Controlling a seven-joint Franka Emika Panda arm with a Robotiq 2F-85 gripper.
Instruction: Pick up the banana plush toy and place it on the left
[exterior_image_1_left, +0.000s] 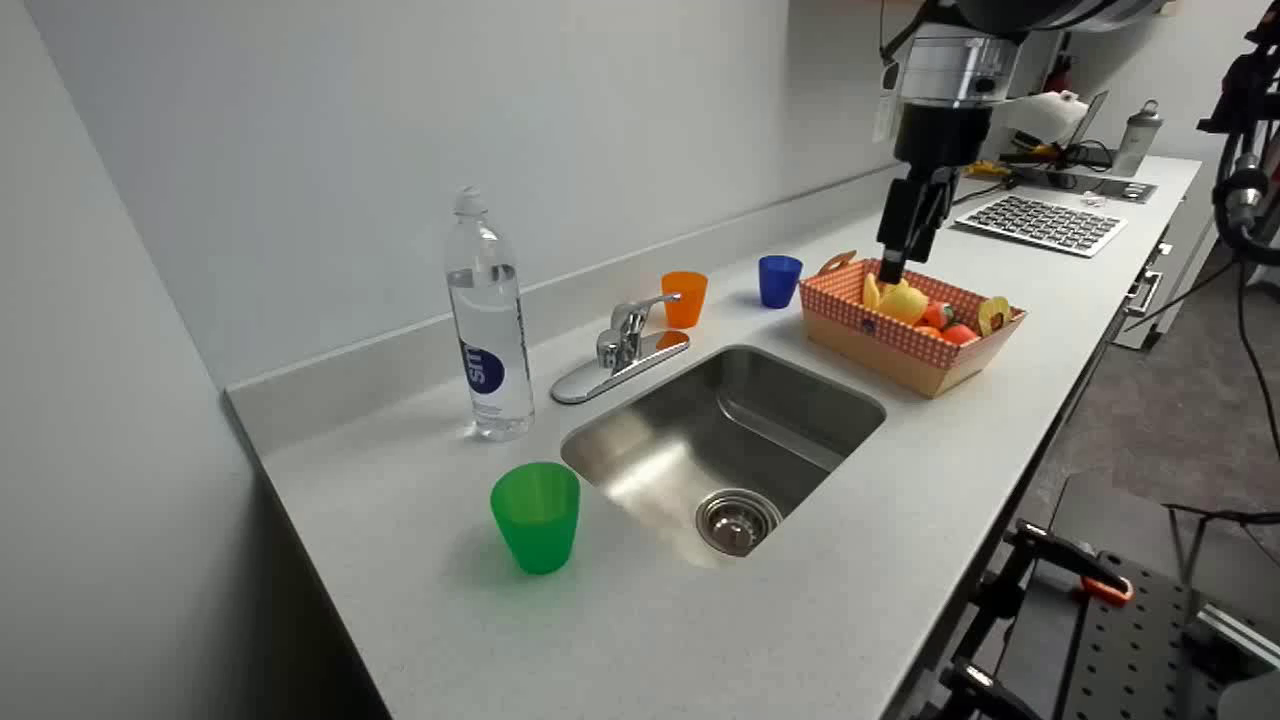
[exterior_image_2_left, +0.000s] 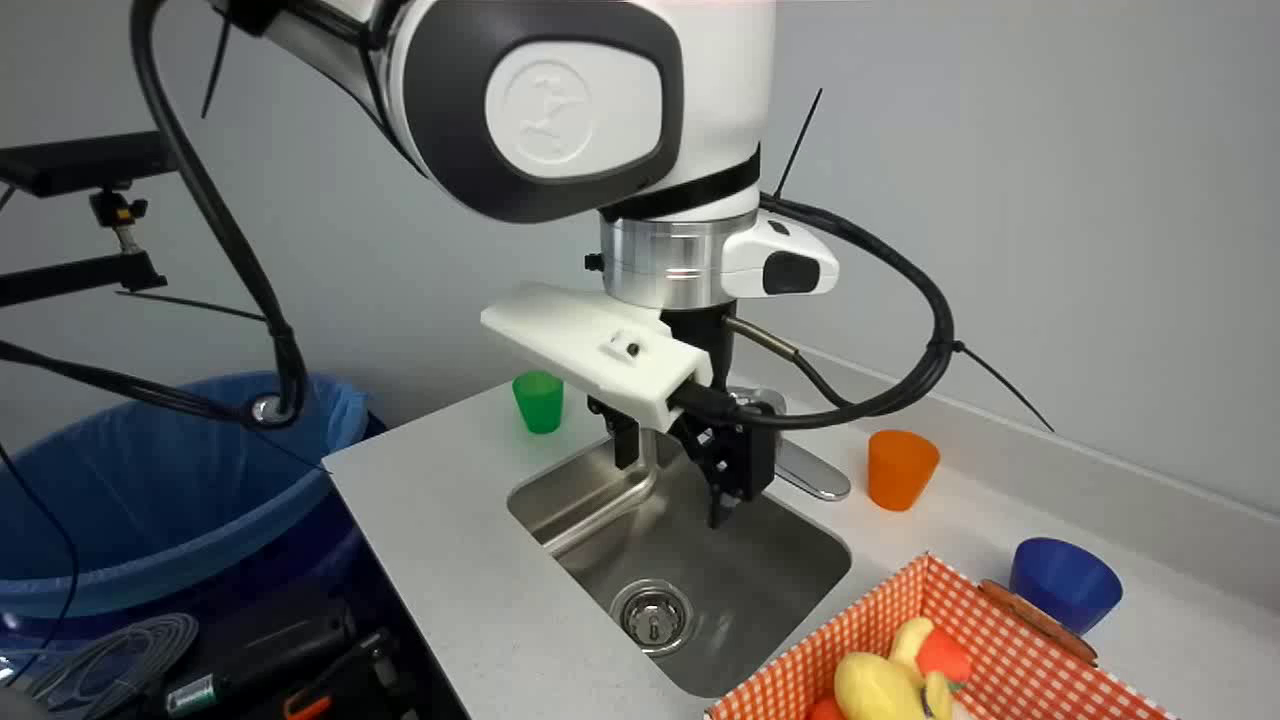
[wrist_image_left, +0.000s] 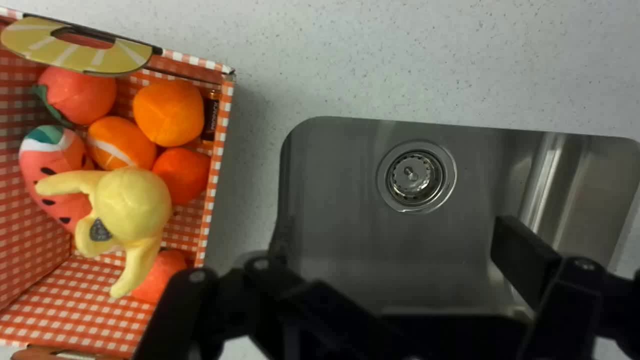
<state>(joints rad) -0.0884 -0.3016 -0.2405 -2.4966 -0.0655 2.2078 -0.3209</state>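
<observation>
The banana plush toy (wrist_image_left: 132, 205) is a pale-yellow soft toy with a round top and several curved, limb-like parts. It lies on top of the red and orange toy fruits in the checked basket (wrist_image_left: 210, 200). It also shows in an exterior view (exterior_image_1_left: 903, 303) beneath the gripper's tip, and in an exterior view (exterior_image_2_left: 878, 685), cut by the bottom edge. My gripper (wrist_image_left: 410, 257) is open with nothing between its fingers. In an exterior view, the gripper (exterior_image_2_left: 672, 490) hangs with the sink behind it. In the wrist view, the toy is left of the fingers.
The sink (wrist_image_left: 350, 220) lies beside the basket, with a faucet (exterior_image_1_left: 625, 340) behind it. An orange cup (exterior_image_1_left: 684, 300) and a blue cup (exterior_image_1_left: 779, 281) stand along the wall. A green cup (exterior_image_1_left: 537, 518) and a water bottle (exterior_image_1_left: 490, 330) stand past the sink.
</observation>
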